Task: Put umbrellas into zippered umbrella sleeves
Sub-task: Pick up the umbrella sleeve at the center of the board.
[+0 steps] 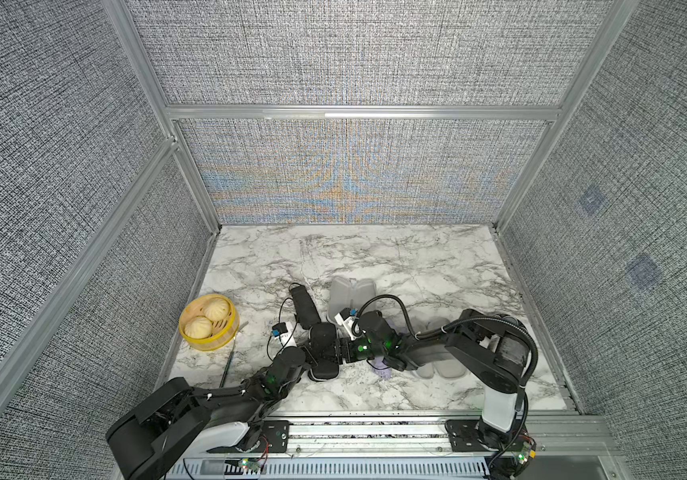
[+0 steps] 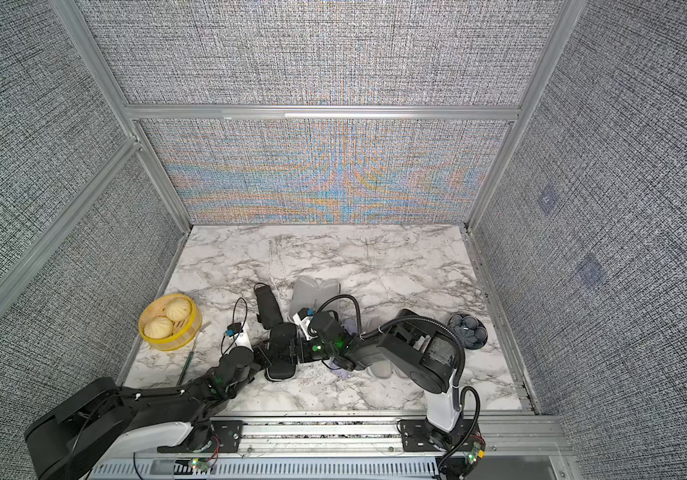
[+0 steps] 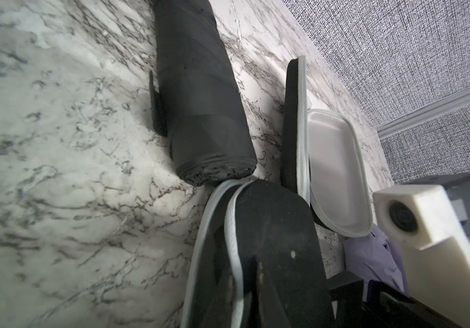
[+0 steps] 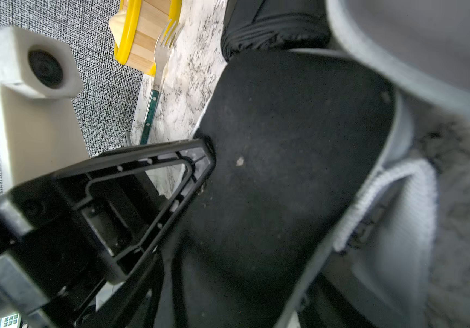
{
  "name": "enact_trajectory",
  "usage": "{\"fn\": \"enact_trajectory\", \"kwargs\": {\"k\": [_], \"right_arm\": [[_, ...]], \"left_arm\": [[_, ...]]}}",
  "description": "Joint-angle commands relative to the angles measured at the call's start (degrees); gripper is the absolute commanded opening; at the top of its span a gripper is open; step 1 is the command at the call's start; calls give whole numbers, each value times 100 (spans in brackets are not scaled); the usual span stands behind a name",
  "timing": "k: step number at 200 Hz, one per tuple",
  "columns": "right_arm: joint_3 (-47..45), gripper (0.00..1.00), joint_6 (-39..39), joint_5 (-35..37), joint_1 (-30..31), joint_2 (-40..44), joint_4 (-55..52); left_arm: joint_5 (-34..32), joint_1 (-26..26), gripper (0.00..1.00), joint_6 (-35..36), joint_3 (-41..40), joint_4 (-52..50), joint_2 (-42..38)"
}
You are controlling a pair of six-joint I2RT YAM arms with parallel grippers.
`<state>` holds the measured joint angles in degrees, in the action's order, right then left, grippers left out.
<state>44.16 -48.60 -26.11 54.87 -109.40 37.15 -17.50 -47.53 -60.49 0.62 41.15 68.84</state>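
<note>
Held sleeve: a rigid black oblong clamshell sleeve with a light grey zip edge point(image 1: 324, 351) lies near the front of the white marble-patterned tabletop point(image 1: 375, 257), between the two arms. Its shells are folded almost together, with the zip tapes side by side and not yet zipped.
Left pincer: the left gripper point(image 1: 312, 360) comes in from the sleeve's left. In the left wrist view it appears to pinch the rim of the upper shell, and one finger point(image 4: 154, 149) lies against the black outer skin. It is probably pinning the lid and bracing the case.
Right pincer: the right gripper point(image 1: 342, 351) meets the same sleeve from the opposite side. I cannot tell whether it is spread or pressed together. My guess is that it is there to work the zip edge.
Inside: hidden; no umbrella shows in the gap.
Black umbrella: a tightly rolled black fabric folding umbrella point(image 3: 199, 99) lies on the marble just beyond the held sleeve. Its gathered end is at the sleeve's rounded end, and a strap flap sticks out.
Open sleeve: a second case, black outside with grey lining point(image 1: 352, 297), lies spread open beside that umbrella, apparently ready to take it.
Lavender umbrella: a crumpled lavender fabric bundle point(image 3: 373, 255) lies just beside the held sleeve, partly under the right arm.
Pale sleeve: a third opened case point(image 1: 452, 368) lies lining-up beneath the right arm.
Bystanders: a yellow round basket of buns point(image 1: 209, 343) and a green-handled fork point(image 4: 151, 105) sit well apart to the left.
</note>
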Motion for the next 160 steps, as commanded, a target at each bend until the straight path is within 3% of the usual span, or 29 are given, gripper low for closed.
{"fn": "enact_trajectory", "kwargs": {"k": [1, 35, 69, 103, 119, 140, 160], "right_arm": [[-15, 70, -288, -212, 73, -238, -342], [178, 59, -465, -282, 67, -598, 115], [172, 35, -589, -501, -1, -888, 581], [52, 25, -532, -460, -29, -761, 592], [-3, 19, -456, -423, -30, -663, 508], [-72, 14, -328, -328, -29, -522, 343], [-133, 13, -301, -323, -21, -418, 364]], "left_arm": [[570, -16, 0, 83, -70, -966, 567], [957, -19, 0, 26, -125, 588, 1743], [1429, -10, 0, 105, -45, 1996, 2918], [1492, 38, 1, 157, -73, 3933, 4357], [1488, 84, 17, 416, -64, 3927, 4230], [1623, 305, 38, 569, -155, 3367, 3394], [1668, 327, 41, 733, 39, 1938, 2267]]}}
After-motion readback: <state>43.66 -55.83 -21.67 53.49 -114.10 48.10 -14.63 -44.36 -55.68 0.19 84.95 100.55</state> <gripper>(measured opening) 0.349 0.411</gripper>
